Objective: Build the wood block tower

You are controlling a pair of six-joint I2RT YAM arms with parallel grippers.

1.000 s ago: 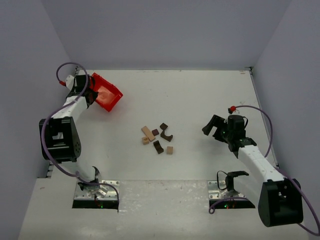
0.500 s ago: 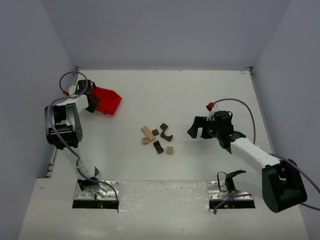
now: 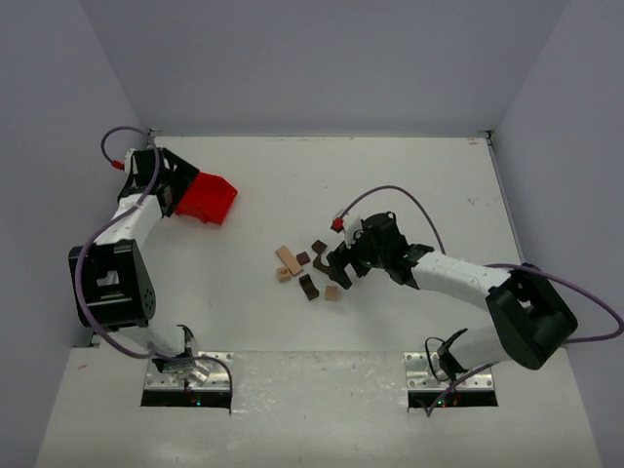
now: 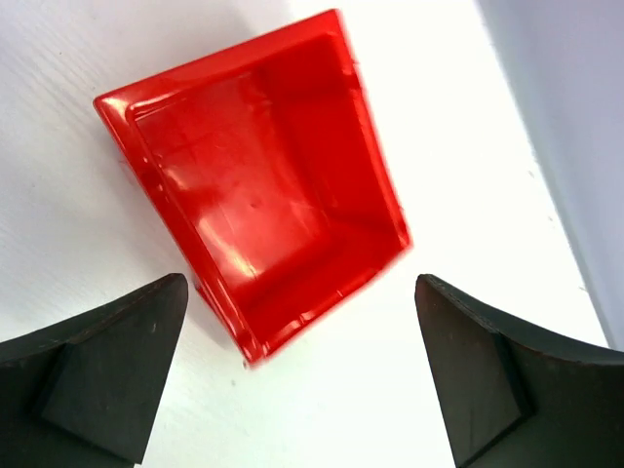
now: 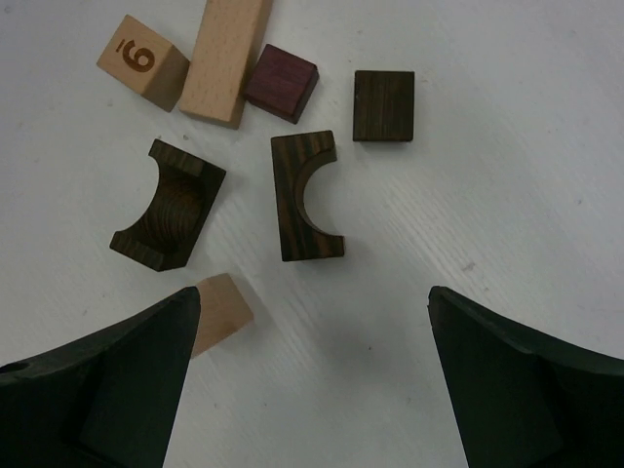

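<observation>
Hovering open above unstacked blocks (image 5: 307, 200) at twelve o'clock, the right claw (image 5: 312, 385) could knock the tan cube (image 5: 222, 310), seemingly tucked against it at nine o'clock; the left claw (image 4: 297, 375) gapes over the bin (image 4: 263, 205).

Left end effector (image 4: 302, 378) spread wide, arm reaching far-left, right end effector (image 5: 310, 378) spread wide, arm stretched inward

White wood-grain table (image 3: 390, 166), plain pale lilac-grey walls (image 3: 322, 68) on three sides, soft even light
</observation>
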